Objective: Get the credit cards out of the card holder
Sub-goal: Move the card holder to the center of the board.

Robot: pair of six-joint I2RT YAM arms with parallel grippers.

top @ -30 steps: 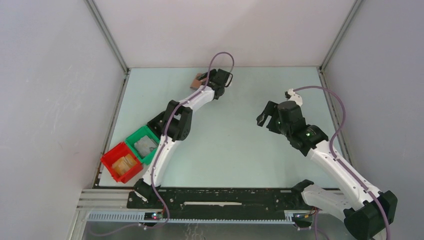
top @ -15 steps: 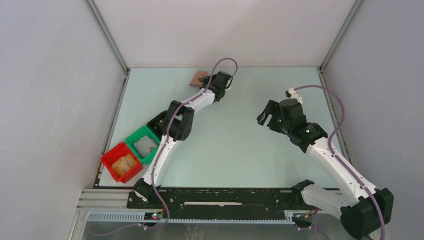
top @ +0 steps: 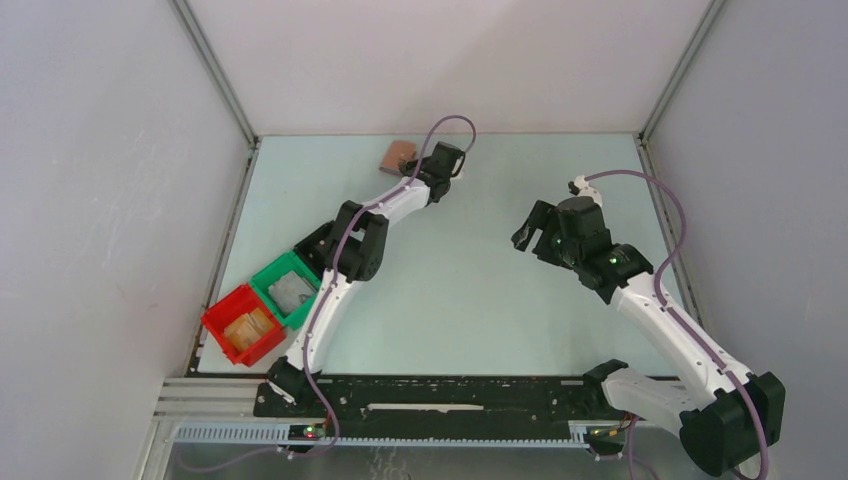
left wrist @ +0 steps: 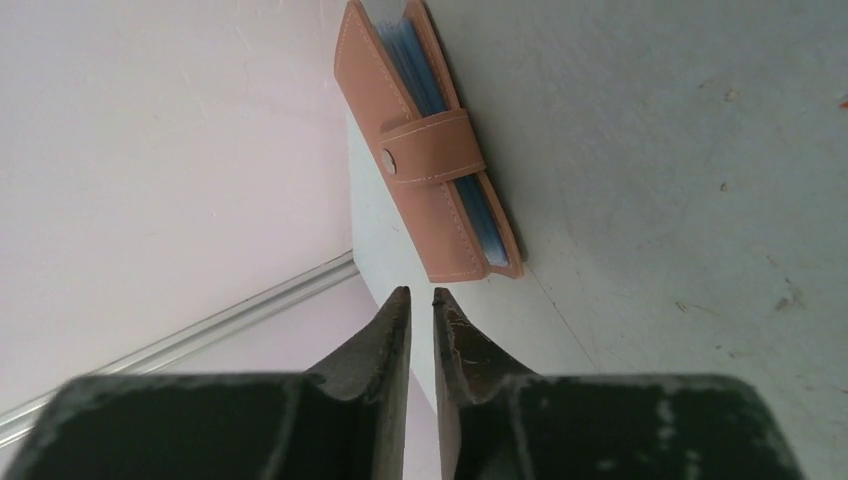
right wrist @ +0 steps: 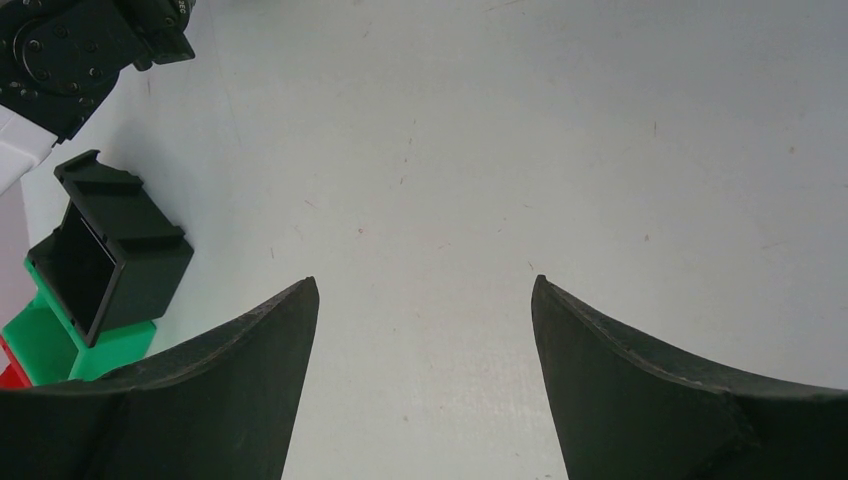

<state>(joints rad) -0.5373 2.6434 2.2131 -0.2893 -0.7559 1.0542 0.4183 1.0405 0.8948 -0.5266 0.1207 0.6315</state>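
Nearest, our right claw [right wrist: 424, 282] hung spread over the worktop [right wrist: 560, 120]. Farther off, our left claw [left wrist: 420, 295] was nearly pressed together, empty. At its twelve o'clock the card holder [left wrist: 425, 150] lay strapped shut. We judged it light and pliable, best pinched across its long edge.

No writing, brand mark, number or sign can be read anywhere in my views. The card holder [left wrist: 425, 150] on the desk shows me only plain tan leather, pale stitching and an unmarked snap stud on its tab.
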